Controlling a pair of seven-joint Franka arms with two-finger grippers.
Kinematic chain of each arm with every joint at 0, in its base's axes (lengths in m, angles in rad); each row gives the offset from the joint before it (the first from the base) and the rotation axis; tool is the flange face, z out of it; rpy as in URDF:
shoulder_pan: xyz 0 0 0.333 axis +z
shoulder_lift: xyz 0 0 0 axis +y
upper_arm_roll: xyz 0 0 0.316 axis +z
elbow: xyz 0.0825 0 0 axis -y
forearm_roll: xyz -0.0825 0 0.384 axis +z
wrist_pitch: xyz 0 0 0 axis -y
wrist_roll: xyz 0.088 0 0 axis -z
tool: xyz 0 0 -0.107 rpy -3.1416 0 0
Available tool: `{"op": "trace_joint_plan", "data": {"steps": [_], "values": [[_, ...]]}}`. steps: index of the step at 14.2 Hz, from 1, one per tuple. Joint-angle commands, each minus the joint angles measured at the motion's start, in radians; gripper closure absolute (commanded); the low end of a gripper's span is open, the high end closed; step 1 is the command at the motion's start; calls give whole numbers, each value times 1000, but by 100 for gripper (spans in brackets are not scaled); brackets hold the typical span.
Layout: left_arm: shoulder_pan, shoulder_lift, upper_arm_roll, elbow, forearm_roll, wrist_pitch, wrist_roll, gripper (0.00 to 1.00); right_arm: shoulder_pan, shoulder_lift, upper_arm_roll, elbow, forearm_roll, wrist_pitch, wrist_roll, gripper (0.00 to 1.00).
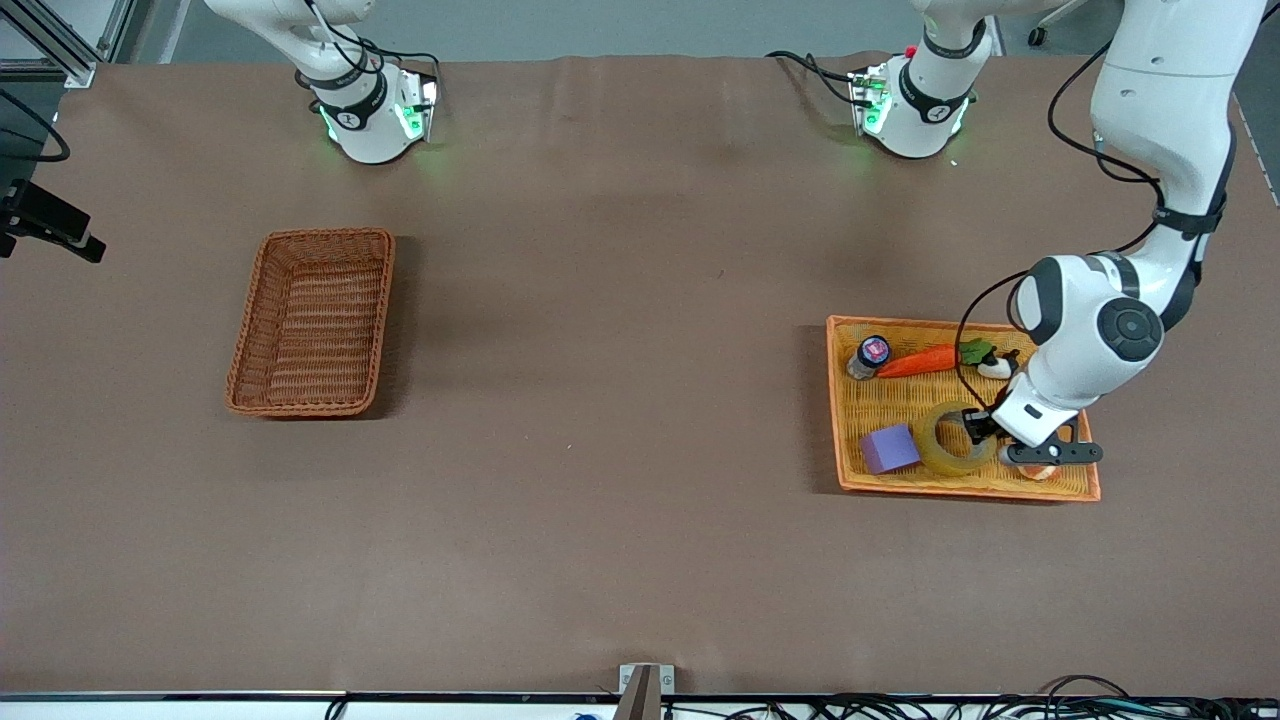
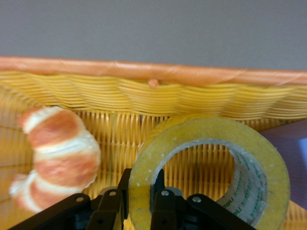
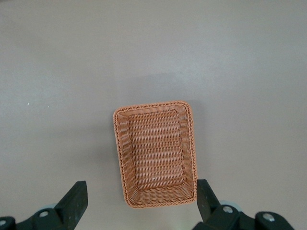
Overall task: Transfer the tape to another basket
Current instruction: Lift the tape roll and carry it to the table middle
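Two fingers of the left claw [image 2: 139, 201] pinch one wall of the yellowish translucent tape ring [image 1: 955, 440] in the orange-yellow woven tray [image 1: 1000, 490], so it may swing loose when lifted toward the reddish-brown wicker basket [image 1: 312, 322], above which the right claw [image 3: 141, 203] waits spread.

Brown cloth-covered table [image 1: 620, 420] fills view, faint crease lines across it. Grey floor along top edge. Aluminium frame post [image 1: 60, 40] at corner. Black cables [image 1: 1000, 708] along front edge.
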Motion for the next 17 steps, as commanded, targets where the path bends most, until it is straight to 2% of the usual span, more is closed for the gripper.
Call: {"op": "trace_joint_plan", "data": {"steps": [1,3,5,6,8,14,17], "values": [[-10,-128,-16,72,20,-252,-12,99,-21,1,12,4,12,-3,-17,0],[-11,-148,-89,167,17,-429,-39,99,-23,1,12,4,11,-3,-17,0],[-17,-133,-177,266,13,-563,-157,99,-23,-1,12,4,11,-3,-17,0],[-27,-127,-235,293,13,-583,-235,99,-23,-1,12,4,11,-3,-17,0],[-85,-72,-294,358,14,-585,-386,99,-23,-1,12,4,12,-3,-17,0],[-413,208,-285,631,16,-571,-843,100,-23,1,12,4,11,-3,-17,0],[-565,308,-237,685,24,-458,-957,99,-23,-1,12,4,12,-3,-17,0]]}}
